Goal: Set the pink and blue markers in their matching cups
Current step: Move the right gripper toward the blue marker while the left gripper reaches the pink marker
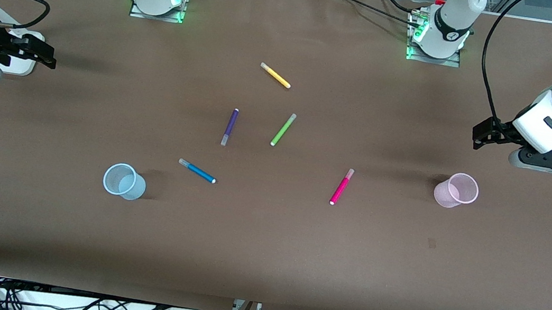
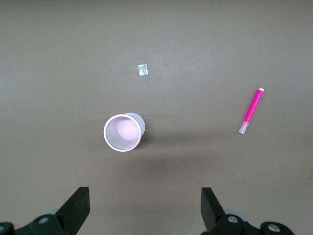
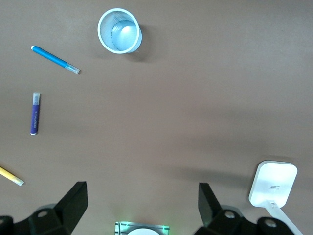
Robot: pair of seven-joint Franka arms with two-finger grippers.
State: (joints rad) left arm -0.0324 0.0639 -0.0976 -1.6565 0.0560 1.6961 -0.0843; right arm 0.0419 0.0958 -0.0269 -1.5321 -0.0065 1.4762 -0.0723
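Note:
The pink marker [image 1: 341, 186] lies flat near the table's middle, and the pale pink cup [image 1: 456, 190] stands upright toward the left arm's end. The blue marker [image 1: 197, 171] lies flat beside the pale blue cup [image 1: 124, 181], which stands upright toward the right arm's end. My left gripper [image 1: 486, 135] hangs open and empty over bare table beside the pink cup. Its wrist view shows the pink cup [image 2: 122, 132] and pink marker [image 2: 251, 111] past the open gripper [image 2: 145, 208]. My right gripper [image 1: 41, 53] is open and empty at the right arm's end. Its wrist view [image 3: 142, 203] shows the blue cup [image 3: 119, 30] and blue marker [image 3: 55, 59].
A purple marker [image 1: 229, 126], a lime green marker [image 1: 283, 130] and a yellow marker [image 1: 275, 75] lie farther from the front camera than the task markers. A white device [image 1: 18, 65] sits under my right gripper. A small silvery scrap [image 2: 143, 70] lies near the pink cup.

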